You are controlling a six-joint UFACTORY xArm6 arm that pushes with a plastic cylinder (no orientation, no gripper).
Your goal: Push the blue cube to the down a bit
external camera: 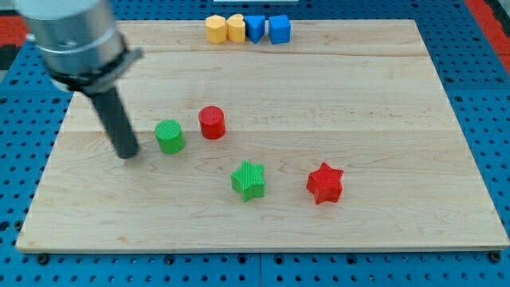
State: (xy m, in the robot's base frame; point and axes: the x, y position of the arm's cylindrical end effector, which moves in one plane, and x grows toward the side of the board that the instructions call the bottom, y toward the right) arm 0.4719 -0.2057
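Note:
The blue cube (280, 29) sits at the top edge of the wooden board (382, 119), at the right end of a row of four touching blocks. To its left is another blue block (254, 27), then two yellow blocks (236, 28) (215, 28). My tip (127, 154) rests on the board at the view's left, far below and left of the blue cube. It stands just left of a green cylinder (170, 135), with a small gap between them.
A red cylinder (212, 122) stands right of the green cylinder. A green star (249, 179) and a red star (325, 183) lie lower in the middle. The board lies on a blue perforated table (486, 88).

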